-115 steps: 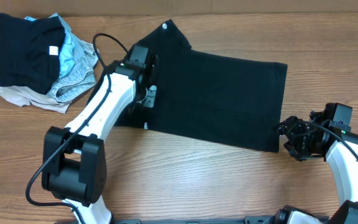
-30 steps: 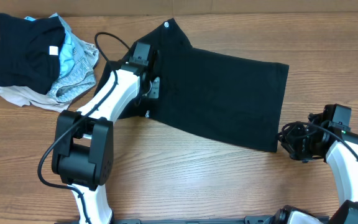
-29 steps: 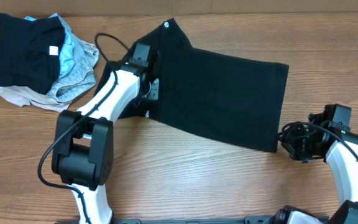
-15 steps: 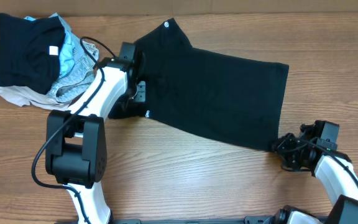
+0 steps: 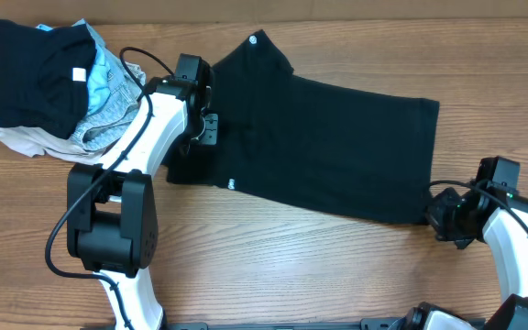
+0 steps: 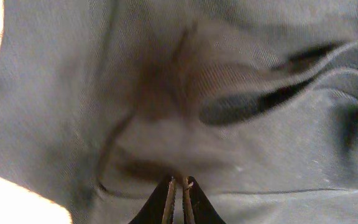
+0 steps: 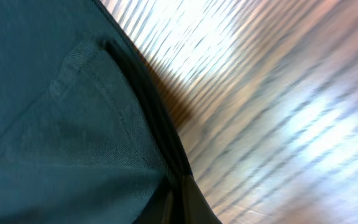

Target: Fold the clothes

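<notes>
The clothes at hand are a large black T-shirt (image 5: 328, 147) lying flat across the middle of the wooden table (image 5: 291, 266), with a small white logo (image 5: 253, 39) near its top corner. My left gripper (image 5: 204, 137) bears down on the shirt's left part. In the left wrist view its fingertips (image 6: 179, 182) are nearly together, with wrinkled cloth (image 6: 260, 137) drawn up to them. My right gripper (image 5: 436, 213) is at the shirt's lower right corner. In the right wrist view it (image 7: 174, 196) is shut on the hem (image 7: 135, 118).
A pile of other clothes lies at the far left: a black piece (image 5: 39, 73), a light-blue piece (image 5: 108, 78) and a beige piece (image 5: 26, 137). The left arm's cable (image 5: 145, 55) loops near that pile. Bare wood runs along the front.
The right gripper has shut on the shirt's lower right corner and moved right, dragging the shirt that way. The left gripper moved a little left and back and is still moving.
</notes>
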`<state>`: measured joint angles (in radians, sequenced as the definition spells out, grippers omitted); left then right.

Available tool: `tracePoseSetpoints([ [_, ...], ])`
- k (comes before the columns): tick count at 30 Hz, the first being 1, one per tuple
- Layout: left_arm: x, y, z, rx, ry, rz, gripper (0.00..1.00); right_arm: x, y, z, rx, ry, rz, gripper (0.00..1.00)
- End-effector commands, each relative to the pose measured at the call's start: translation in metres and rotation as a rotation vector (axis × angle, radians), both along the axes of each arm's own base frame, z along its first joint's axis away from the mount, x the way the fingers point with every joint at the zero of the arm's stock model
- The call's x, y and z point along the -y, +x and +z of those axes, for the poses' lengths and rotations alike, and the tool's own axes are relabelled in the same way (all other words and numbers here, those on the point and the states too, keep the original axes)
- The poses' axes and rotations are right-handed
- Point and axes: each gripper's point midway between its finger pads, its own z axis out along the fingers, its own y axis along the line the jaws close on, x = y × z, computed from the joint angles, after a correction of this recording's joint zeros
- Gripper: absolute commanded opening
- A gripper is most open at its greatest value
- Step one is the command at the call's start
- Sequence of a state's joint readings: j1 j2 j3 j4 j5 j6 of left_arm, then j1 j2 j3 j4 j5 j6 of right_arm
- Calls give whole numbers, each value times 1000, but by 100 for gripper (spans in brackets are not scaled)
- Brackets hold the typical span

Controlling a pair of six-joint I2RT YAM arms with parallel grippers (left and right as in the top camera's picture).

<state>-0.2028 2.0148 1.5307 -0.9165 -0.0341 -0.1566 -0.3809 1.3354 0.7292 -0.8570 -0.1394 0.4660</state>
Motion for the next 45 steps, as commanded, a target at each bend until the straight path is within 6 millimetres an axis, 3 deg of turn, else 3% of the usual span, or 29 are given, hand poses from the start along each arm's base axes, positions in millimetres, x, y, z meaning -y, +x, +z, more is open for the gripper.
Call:
tracePoseSetpoints([
  [1,14,-6,-11,-31,-44,-93,10,19,-4,2,-35,-87,-61,4],
  [5,20,-13,-29,-29,-57,-142,12,19,-4,2,-35,-87,-60,4],
  [10,28,1,-44,62,-97,-149,15,19,-3,2,-31,-88,-60,4],
  [13,34,23,-43,167,-120,-149,6,19,-4,2,-32,-88,-60,4],
  [19,48,85,4,401,-261,28,4,19,-4,2,-35,-86,-60,4],
  [24,39,106,42,440,-272,67,9,18,-5,2,-39,-85,-59,4],
  [26,37,103,47,412,-256,53,11,18,-5,2,-39,-85,-59,4],
  [29,29,83,39,314,-191,11,14,18,-5,2,-39,-85,-59,4],
  [34,-19,28,13,87,53,71,17,18,-6,2,-40,-85,-59,8],
  [37,-36,2,6,-18,112,88,22,18,-6,2,-40,-84,-59,9],
  [42,-55,-5,-8,-47,94,142,38,17,-5,2,-38,-80,-59,17],
  [45,-53,-3,-18,-40,19,103,41,16,-5,2,-36,-74,-57,20],
])
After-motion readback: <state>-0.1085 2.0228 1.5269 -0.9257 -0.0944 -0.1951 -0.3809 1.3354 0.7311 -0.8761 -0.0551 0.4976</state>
